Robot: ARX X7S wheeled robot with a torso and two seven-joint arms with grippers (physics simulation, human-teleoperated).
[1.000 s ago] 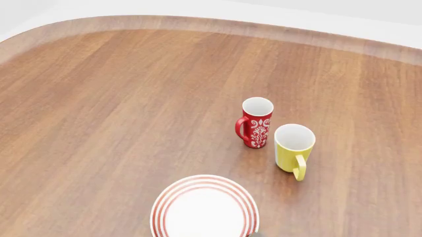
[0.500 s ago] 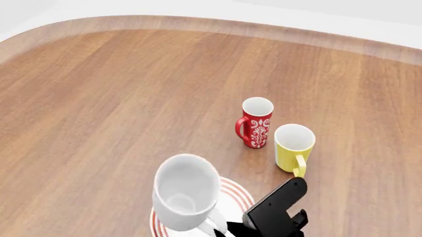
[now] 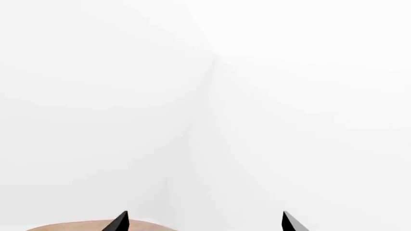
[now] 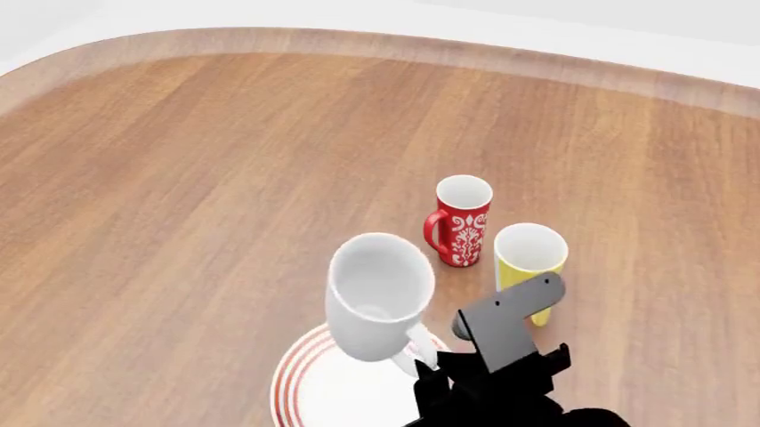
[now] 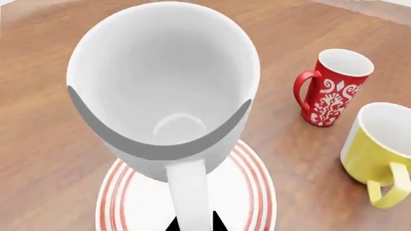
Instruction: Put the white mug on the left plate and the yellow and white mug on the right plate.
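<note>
Since half a second before, the white mug (image 4: 377, 296) and the right gripper (image 4: 418, 358) carrying it had shifted farther from the robot and to the right, so the mug now hung upright above the far edge of the plate. The wooden table (image 4: 202, 178) filled the head view. On it, at the near edge, lay a plate with red rings (image 4: 297, 382); only this one plate showed, so I could not say whether it was the left or the right one. The right gripper's jaws were clamped on the white mug's handle. The yellow and white mug (image 4: 529, 260) stood on the table right of the white mug, apart from the plate, with the red patterned mug (image 4: 461, 220) just beside it on the far left. The left gripper (image 3: 203, 222) showed only two dark fingertips, spread wide with nothing between them.
</note>
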